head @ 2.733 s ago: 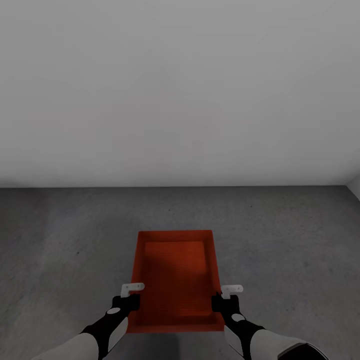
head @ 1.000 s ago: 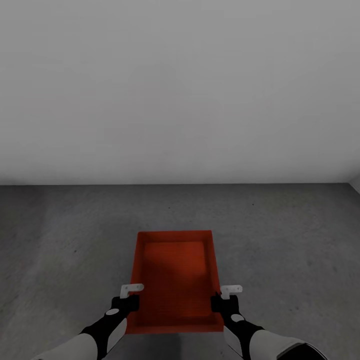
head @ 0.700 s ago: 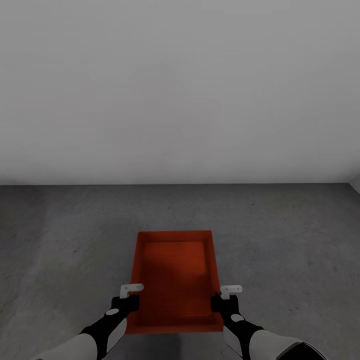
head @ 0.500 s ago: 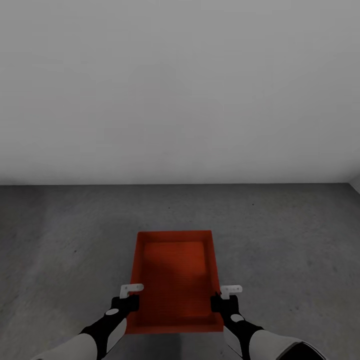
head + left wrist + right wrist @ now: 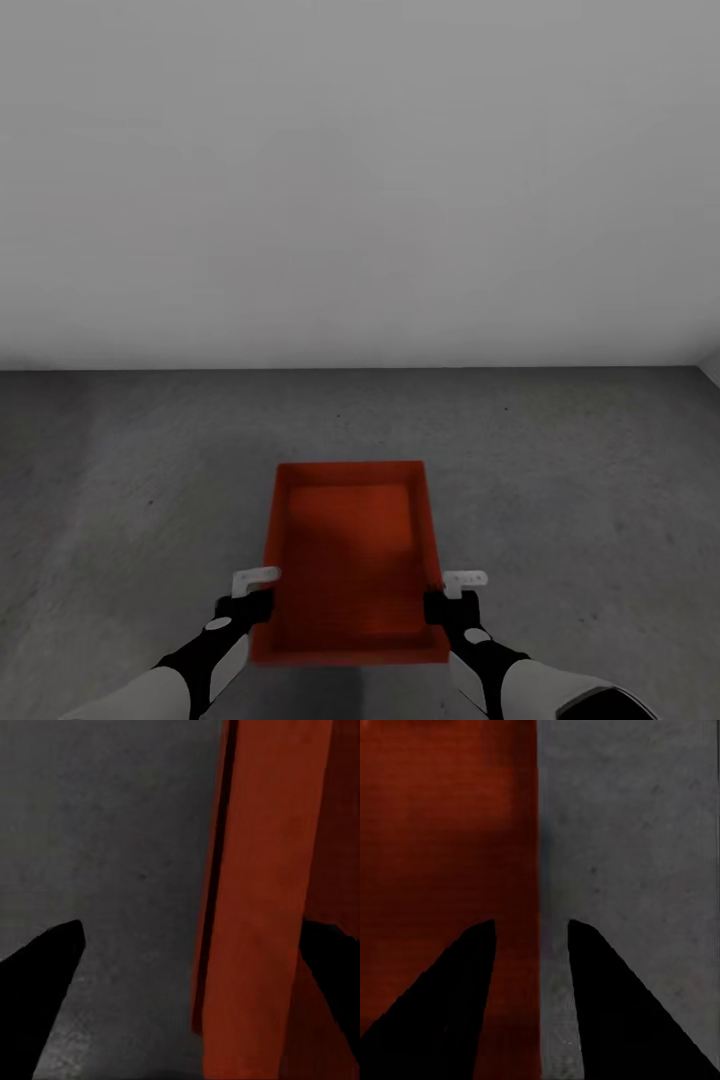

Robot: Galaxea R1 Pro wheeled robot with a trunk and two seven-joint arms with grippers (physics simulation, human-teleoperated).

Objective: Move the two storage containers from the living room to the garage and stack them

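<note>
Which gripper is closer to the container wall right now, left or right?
Right. The right gripper is clamped across the container's right wall. The left gripper is open, its fingers spread wide around the left wall, one inside and one outside.

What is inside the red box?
Nothing that I can see. The red box is open on top and shows just its own bare red bottom. It sits over the grey floor, so the patch of floor under it stays hidden.

We count one red-orange storage container (image 5: 350,560) on the grey concrete floor (image 5: 560,470), two pincers, the left pincer (image 5: 252,592) and the right pincer (image 5: 452,592) either side of it, and one white wall (image 5: 360,180) beyond.
</note>
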